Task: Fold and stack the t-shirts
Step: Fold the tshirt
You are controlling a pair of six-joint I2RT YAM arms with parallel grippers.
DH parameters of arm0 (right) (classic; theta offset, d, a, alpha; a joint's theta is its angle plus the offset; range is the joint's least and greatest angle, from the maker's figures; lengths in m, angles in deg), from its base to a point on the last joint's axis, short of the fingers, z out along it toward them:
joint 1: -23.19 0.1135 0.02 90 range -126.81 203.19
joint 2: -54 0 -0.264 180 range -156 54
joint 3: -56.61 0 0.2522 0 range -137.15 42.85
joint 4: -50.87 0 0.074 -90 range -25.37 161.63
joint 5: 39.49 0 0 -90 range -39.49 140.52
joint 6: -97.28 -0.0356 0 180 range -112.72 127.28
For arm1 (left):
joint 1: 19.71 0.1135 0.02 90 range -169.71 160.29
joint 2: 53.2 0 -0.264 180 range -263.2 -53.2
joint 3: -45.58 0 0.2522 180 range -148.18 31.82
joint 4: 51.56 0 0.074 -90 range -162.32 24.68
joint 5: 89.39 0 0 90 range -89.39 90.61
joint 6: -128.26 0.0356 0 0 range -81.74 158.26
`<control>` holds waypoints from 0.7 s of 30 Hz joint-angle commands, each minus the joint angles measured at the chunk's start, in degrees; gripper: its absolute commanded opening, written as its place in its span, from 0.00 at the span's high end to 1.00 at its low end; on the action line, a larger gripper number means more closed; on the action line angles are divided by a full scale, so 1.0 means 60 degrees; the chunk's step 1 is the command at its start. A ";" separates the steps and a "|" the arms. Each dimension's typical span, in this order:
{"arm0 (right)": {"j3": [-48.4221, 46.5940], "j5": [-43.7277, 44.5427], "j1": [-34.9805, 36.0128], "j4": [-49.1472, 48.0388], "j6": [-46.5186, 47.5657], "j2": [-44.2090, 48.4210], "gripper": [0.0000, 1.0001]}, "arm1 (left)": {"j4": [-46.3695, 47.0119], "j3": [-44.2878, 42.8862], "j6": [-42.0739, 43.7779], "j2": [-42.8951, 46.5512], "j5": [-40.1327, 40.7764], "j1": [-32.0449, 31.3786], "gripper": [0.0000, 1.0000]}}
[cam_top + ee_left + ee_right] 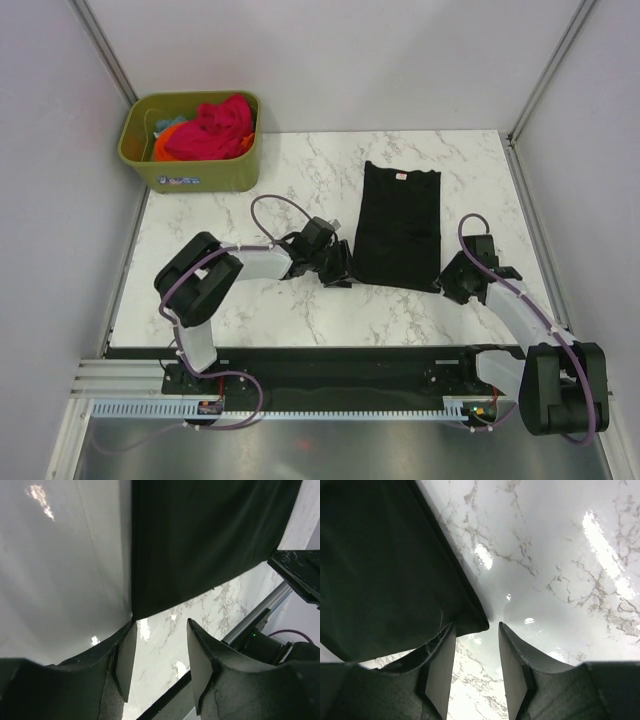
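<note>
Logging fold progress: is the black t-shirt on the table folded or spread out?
Folded lengthwise: the black t-shirt lies as a narrow rectangle with no sleeves sticking out.

Olive-green bin (190,172) sits at marble table's (300,175) far-left corner.

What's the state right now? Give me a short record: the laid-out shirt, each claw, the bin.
laid-out shirt: black t-shirt, flat, narrow rectangle, neck label at the far end
left claw: open, empty, at the shirt's near left corner
right claw: open, empty, at the shirt's near right corner
bin: far left, holds a bunched pink-red tee and an orange tee, both unfolded
stack: none visible yet
</note>
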 commanded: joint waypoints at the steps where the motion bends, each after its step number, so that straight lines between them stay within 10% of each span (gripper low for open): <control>1: 0.0185 0.0513 -0.0036 -0.0299 -0.0516 0.0090 0.53 | 0.0711 -0.0049 -0.0686 -0.0437 0.0215 -0.0033 0.48; 9: 0.0829 0.0836 -0.0022 -0.0387 -0.0619 0.0514 0.75 | 0.0448 0.0010 -0.0818 -0.0613 0.0669 -0.0077 0.58; 13: 0.0772 0.0952 -0.0022 -0.0272 -0.0400 0.0631 1.00 | 0.0448 -0.0107 -0.0818 -0.0687 0.0640 -0.0077 0.91; 21: -0.0326 0.0763 -0.0022 0.1149 0.0083 0.1655 1.00 | -0.0927 0.0024 -0.0628 0.1010 0.1883 -0.0734 0.98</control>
